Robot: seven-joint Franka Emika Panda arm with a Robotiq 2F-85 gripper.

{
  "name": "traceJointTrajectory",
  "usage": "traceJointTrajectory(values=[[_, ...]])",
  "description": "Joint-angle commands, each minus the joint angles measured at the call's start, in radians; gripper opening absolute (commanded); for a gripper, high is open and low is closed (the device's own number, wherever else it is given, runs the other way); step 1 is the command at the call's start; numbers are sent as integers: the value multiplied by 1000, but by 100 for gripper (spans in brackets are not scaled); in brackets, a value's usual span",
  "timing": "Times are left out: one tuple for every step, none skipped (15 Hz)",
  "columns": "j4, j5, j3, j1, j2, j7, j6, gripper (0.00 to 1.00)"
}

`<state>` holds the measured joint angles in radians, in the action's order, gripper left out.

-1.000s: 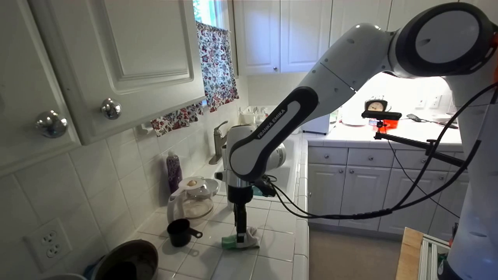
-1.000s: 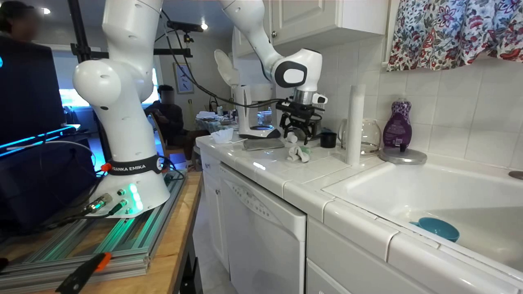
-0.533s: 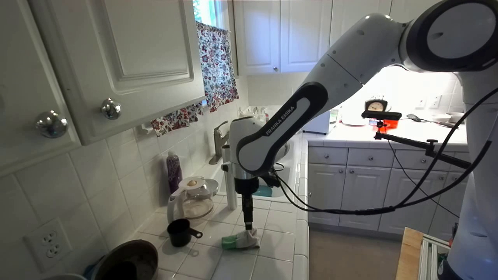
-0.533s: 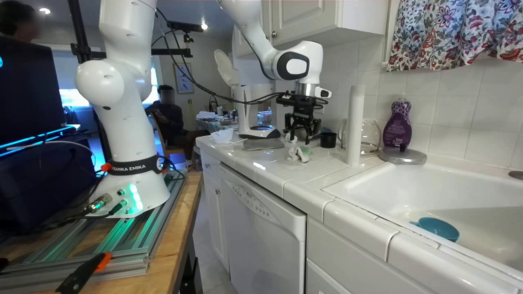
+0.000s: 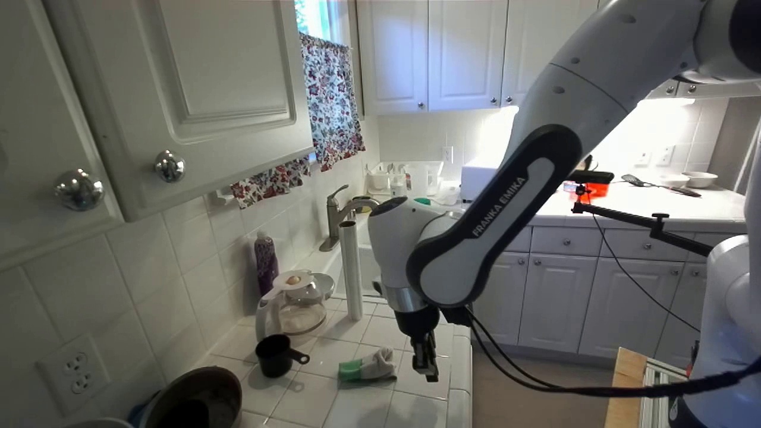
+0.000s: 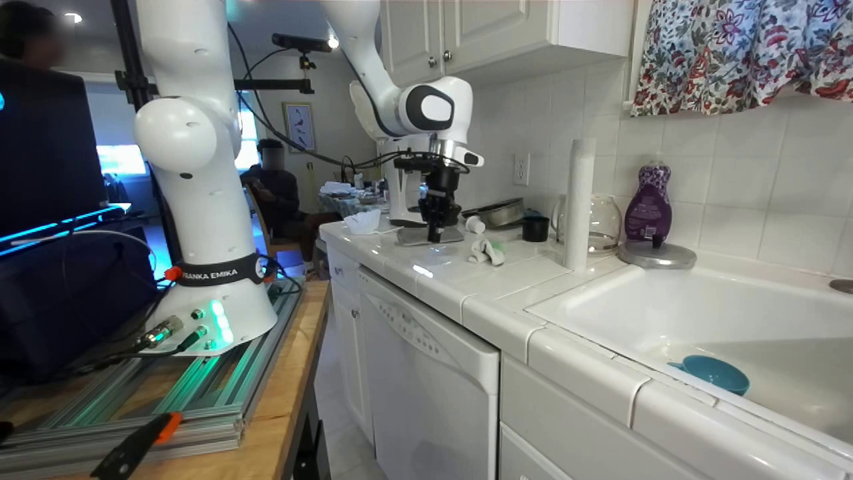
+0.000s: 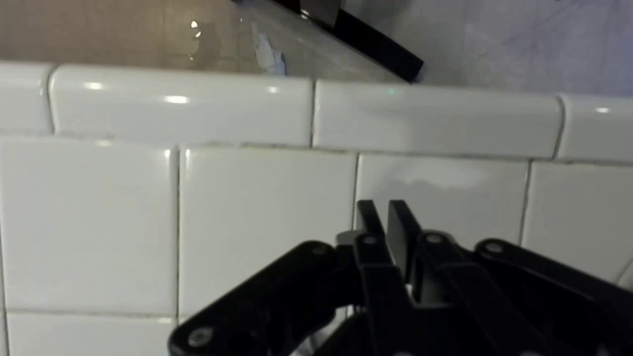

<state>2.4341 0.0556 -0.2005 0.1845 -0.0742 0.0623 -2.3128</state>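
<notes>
My black gripper (image 5: 429,378) points down over the white tiled counter (image 5: 357,404), close to its front edge. In the wrist view the gripper (image 7: 381,202) shows two flat fingers almost together, a narrow gap between them with nothing in it. A crumpled white and green cloth (image 5: 368,367) lies apart from it on the tiles, to its left in that exterior view; the cloth (image 6: 486,252) also shows in the exterior view from the sink side. There the gripper (image 6: 434,237) stands in front of a flat grey thing (image 6: 410,237).
Near the wall stand a black cup with a handle (image 5: 274,356), a glass coffee pot (image 5: 300,315) and a tilted dark pan (image 5: 193,398). An upright white tube (image 5: 352,273) stands near the sink. A teal cup (image 6: 713,373) lies in the sink.
The gripper has moved away from above the cloth toward the counter's front edge, and its jaws have come from wide apart to nearly together. The cloth has stayed on the counter.
</notes>
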Motion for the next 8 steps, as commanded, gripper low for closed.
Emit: traceJointTrajectory(values=[[252, 18, -10, 23, 217, -143, -50, 36], [309, 37, -7, 18, 256, -161, -67, 36], [168, 3, -8, 19, 125, -103, -18, 41], [203, 4, -8, 19, 154, -108, -24, 24], [206, 4, -8, 19, 160, -108, -24, 30], [201, 4, -8, 19, 158, -107, -24, 37], [192, 4, -8, 19, 151, -107, -24, 41], [185, 4, -8, 19, 143, -107, -24, 41]])
